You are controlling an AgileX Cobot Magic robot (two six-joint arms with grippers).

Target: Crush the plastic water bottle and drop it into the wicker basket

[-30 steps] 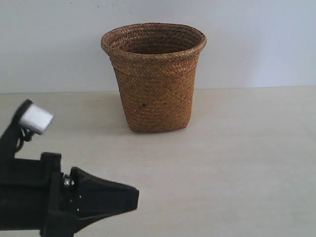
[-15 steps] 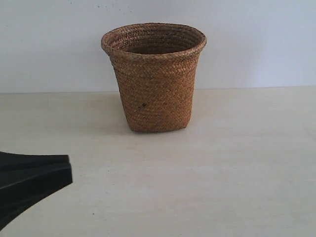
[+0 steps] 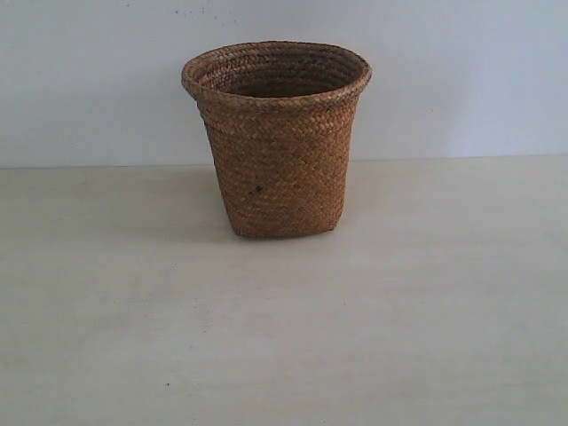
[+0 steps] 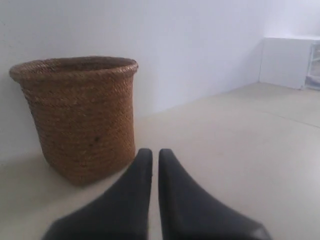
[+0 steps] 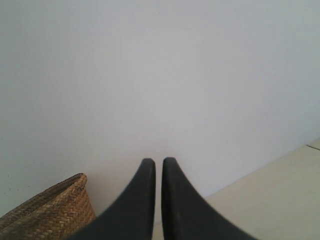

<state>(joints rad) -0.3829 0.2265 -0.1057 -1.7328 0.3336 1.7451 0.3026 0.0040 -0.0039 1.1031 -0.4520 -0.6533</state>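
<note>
The tall brown wicker basket point(image 3: 277, 142) stands upright at the back middle of the pale table, close to the white wall, its small dark spot facing the camera. No plastic water bottle shows in any view. Neither arm appears in the exterior view. In the left wrist view my left gripper point(image 4: 155, 153) is shut with nothing between its black fingers, high over the table and a short way from the basket point(image 4: 80, 117). My right gripper point(image 5: 158, 162) is also shut and empty, facing the wall, with the basket's rim point(image 5: 52, 212) at one edge of its view.
The white wall point(image 3: 461, 80) runs right behind the basket. A white block or cabinet point(image 4: 287, 62) stands at the far end of the table in the left wrist view.
The left arm, which filled the lower left of the exterior view a second ago, has drawn back out of that view to the left. The basket has not moved.
</note>
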